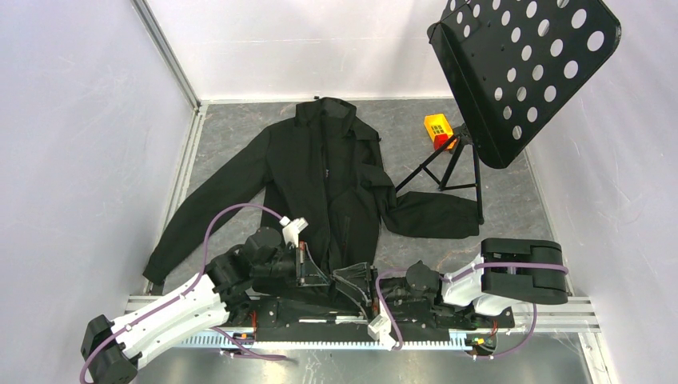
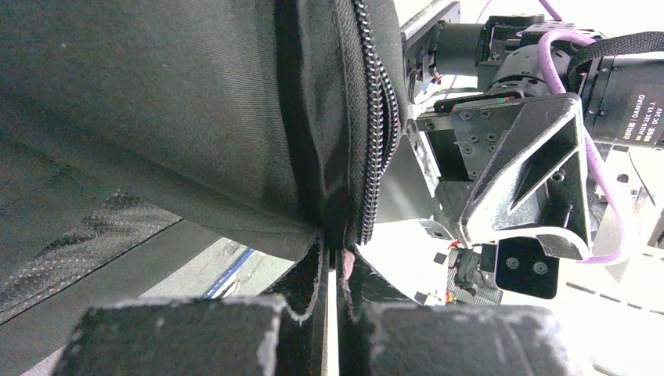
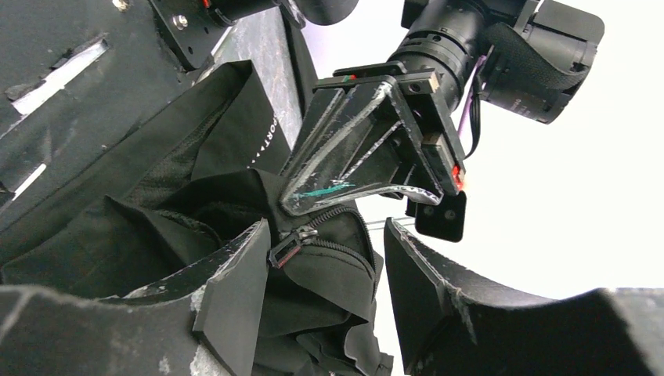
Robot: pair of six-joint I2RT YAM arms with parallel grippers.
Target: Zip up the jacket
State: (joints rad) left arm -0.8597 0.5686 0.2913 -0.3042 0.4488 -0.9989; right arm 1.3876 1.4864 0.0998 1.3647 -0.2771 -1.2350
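My left hand (image 2: pixel 333 274) is pinched together on the near hem of the jacket (image 1: pixel 324 172), right at the foot of the zipper (image 2: pixel 376 117). My right hand (image 3: pixel 327 239) has its fingers apart, with the zipper slider (image 3: pixel 286 249) just beside one of them. I read "DAMIAO" on a motor label (image 2: pixel 644 110). White lettering on the lining (image 3: pixel 270 145) is too small to make out. The jacket lies on the grey counter (image 1: pixel 240 128) with its long axis near to far, collar far, hem near the arms. A music stand (image 1: pixel 524 68) and an orange block (image 1: pixel 437 128) sit far right.
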